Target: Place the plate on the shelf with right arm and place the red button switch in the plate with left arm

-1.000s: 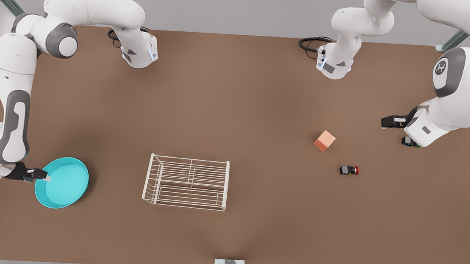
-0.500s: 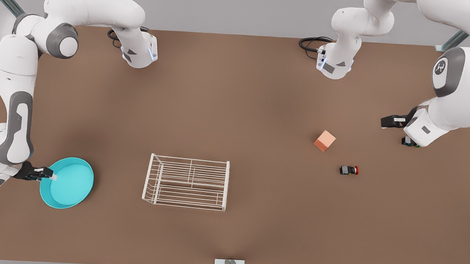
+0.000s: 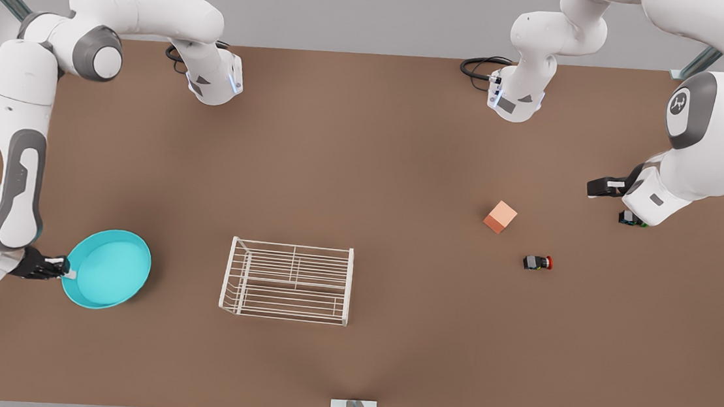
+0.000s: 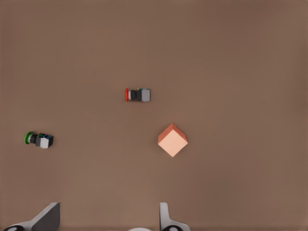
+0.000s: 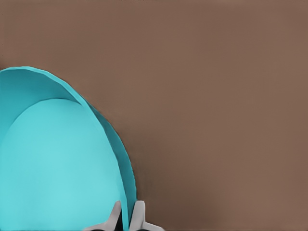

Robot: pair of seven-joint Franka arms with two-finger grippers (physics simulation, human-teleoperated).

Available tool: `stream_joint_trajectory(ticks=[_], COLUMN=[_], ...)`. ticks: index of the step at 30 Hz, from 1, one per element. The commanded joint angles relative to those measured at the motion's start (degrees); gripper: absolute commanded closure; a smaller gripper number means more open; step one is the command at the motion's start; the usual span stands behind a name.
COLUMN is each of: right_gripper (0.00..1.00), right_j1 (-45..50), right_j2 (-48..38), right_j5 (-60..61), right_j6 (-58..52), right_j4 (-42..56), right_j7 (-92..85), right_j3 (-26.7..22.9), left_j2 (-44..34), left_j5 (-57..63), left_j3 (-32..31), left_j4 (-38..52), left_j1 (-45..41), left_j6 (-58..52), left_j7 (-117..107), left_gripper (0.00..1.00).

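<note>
Turquoise plate (image 3: 108,268), paler inside, has its rim pinched by the right gripper (image 3: 65,266), left of the shelf (image 3: 288,281). Left gripper (image 4: 108,219) hangs open above the table (image 3: 365,164).

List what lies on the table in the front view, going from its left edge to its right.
right gripper shut on the plate's rim → plate → shelf → orange-pink cube → red button switch → green-capped switch under the waiting left arm.

The flat brown table top (image 3: 365,164) looks matt and even, without grain. The round turquoise plate (image 3: 108,268) looks smooth, like plastic, faintly satin. The low white wire shelf (image 3: 288,281) looks like thin coated metal. The orange-pink cube (image 3: 500,217) looks matt.
</note>
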Motion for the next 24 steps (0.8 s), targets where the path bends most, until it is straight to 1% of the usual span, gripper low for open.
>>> stream_joint_trajectory(ticks=[1, 2, 5, 7, 9, 11, 13, 14, 17, 20, 22, 24], right_gripper=[0.79, 0.79, 0.79, 0.79, 0.79, 0.79, 0.79, 0.79, 0.79, 0.79, 0.79, 0.79], right_j1=[0.7, 1.6, 1.6, 1.6, 1.6, 1.8, 3.6, 6.8, 12.6, 18.0, 19.8, 20.3], right_j2=[-1.6, -2.9, -5.6, -5.8, -7.0, -7.0, -7.0, -7.0, -7.0, -6.3, -5.5, -4.8], right_j5=[0.1, 0.6, 0.9, 0.8, 0.7, 0.6, 0.4, -0.1, -0.2, -0.4, -0.8, -4.1], right_j6=[-8.5, -11.0, -17.1, -22.5, -23.9, -24.1, -23.6, -23.2, -19.3, -12.2, -8.6, -6.2], right_j4=[0.3, 0.3, 0.9, 3.0, 2.9, 3.0, 3.9, 5.3, 6.5, 6.5, 6.3, 6.2], right_j7=[-2.1, -1.6, 1.1, 7.1, 14.1, 21.7, 30.2, 34.3, 41.1, 47.5, 48.5, 48.7], right_j3=[0.1, 0.5, 5.8, 12.6, 20.0, 26.0, 30.2, 30.4, 30.4, 29.9, 29.5, 29.3], left_j2=[-0.1, -0.1, -0.1, -0.1, -0.1, -0.2, -0.2, -0.2, -0.2, -0.2, 0.0, 0.2], left_j5=[0.0, 0.0, 0.0, 0.0, 0.0, 0.0, 0.0, 0.0, 0.0, 0.0, 0.1, 0.2], left_j3=[0.0, 0.0, -0.1, -0.1, -0.1, -0.1, -0.1, -0.1, -0.1, -0.1, 0.0, 0.0], left_j4=[0.0, 0.0, 0.0, 0.0, 0.0, 0.1, 0.1, 0.1, 0.1, 0.1, 0.1, 0.2], left_j1=[0.0, 0.0, -0.1, -0.1, -0.1, -0.1, -0.1, -0.1, -0.1, 0.0, -0.1, -0.1], left_j6=[0.0, 0.0, 0.0, 0.0, 0.0, 0.0, -0.1, -0.1, -0.1, -0.1, 0.0, 0.4], left_j7=[0.0, 0.0, 0.0, 0.0, -0.1, 0.0, 0.0, 0.0, 0.0, 0.0, -0.3, -0.3], left_gripper=[0.00, 0.00, 0.00, 0.00, 0.00, 0.00, 0.00, 0.00, 0.00, 0.00, 0.00, 0.00])
